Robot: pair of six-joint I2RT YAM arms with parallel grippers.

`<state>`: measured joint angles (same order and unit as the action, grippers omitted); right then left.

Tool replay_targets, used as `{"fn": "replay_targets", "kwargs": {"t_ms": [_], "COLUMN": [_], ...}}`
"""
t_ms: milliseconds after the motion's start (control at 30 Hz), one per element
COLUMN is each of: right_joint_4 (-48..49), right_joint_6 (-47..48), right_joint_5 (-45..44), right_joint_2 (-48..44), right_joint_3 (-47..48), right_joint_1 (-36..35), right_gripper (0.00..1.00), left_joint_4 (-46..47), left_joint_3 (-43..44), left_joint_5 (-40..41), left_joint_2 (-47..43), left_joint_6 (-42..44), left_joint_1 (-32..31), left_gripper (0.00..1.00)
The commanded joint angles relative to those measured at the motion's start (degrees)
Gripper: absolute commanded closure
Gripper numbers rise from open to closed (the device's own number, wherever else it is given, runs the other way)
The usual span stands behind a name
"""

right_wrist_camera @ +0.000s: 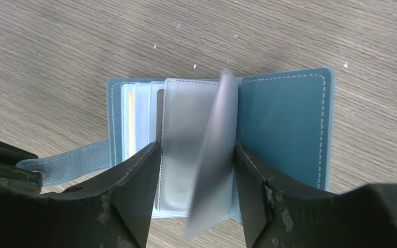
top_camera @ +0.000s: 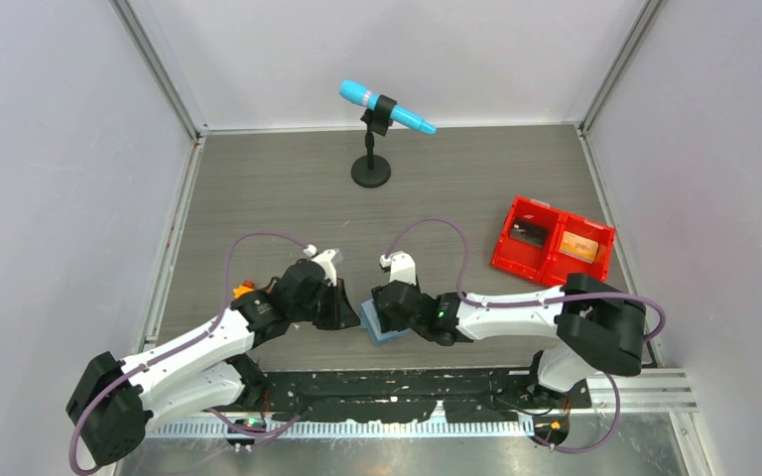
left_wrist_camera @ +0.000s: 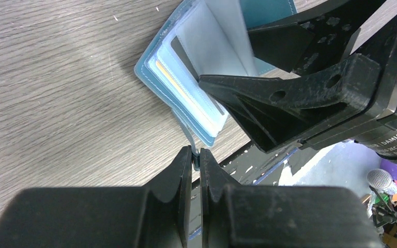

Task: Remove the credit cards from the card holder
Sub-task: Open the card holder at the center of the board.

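Left gripper [left_wrist_camera: 197, 155] is clamped tight, jaws pinched on the strap of the card holder [left_wrist_camera: 201, 111]. Right gripper [right_wrist_camera: 196, 155] is partly open, fingers [right_wrist_camera: 139, 175] straddling the clear sleeves, one sleeve a blur between them. The holder lies open on the table [top_camera: 288, 188] between both grippers, near the front edge. An orange-gold credit card [right_wrist_camera: 130, 116] peeks from a side pocket, and the red bin [top_camera: 556, 243] sits well off right

card holder [top_camera: 373, 325] on table [top_camera: 258, 198], bin [top_camera: 554, 244] to right, microphone [top_camera: 385, 107] behind
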<state>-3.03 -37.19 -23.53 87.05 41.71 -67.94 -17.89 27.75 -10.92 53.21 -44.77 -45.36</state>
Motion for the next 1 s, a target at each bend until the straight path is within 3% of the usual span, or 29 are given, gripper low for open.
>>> {"fn": "replay_targets", "kwargs": {"t_ms": [0, 600, 967], "right_joint_4": [-4.1, -6.1, -11.1], "right_joint_6": [0.5, 0.8, -0.4], "right_joint_5": [-5.7, -8.3, -15.3], "right_joint_2": [-1.6, -4.8, -5.1], "right_joint_3": [1.3, -0.5, -1.2], "right_joint_1": [-0.2, -0.1, 0.0], "right_gripper": [0.4, 0.41, 0.46], "left_joint_4": [0.3, 0.3, 1.0], "left_joint_3": [1.1, 0.6, 0.3], "left_joint_5": [1.8, 3.3, 3.6], "left_joint_2": [-1.1, 1.5, 3.0], "left_joint_6": [0.4, 1.2, 1.4], "left_joint_1": [-0.1, 0.0, -0.1], "left_gripper": [1.0, 1.0, 1.0]}}
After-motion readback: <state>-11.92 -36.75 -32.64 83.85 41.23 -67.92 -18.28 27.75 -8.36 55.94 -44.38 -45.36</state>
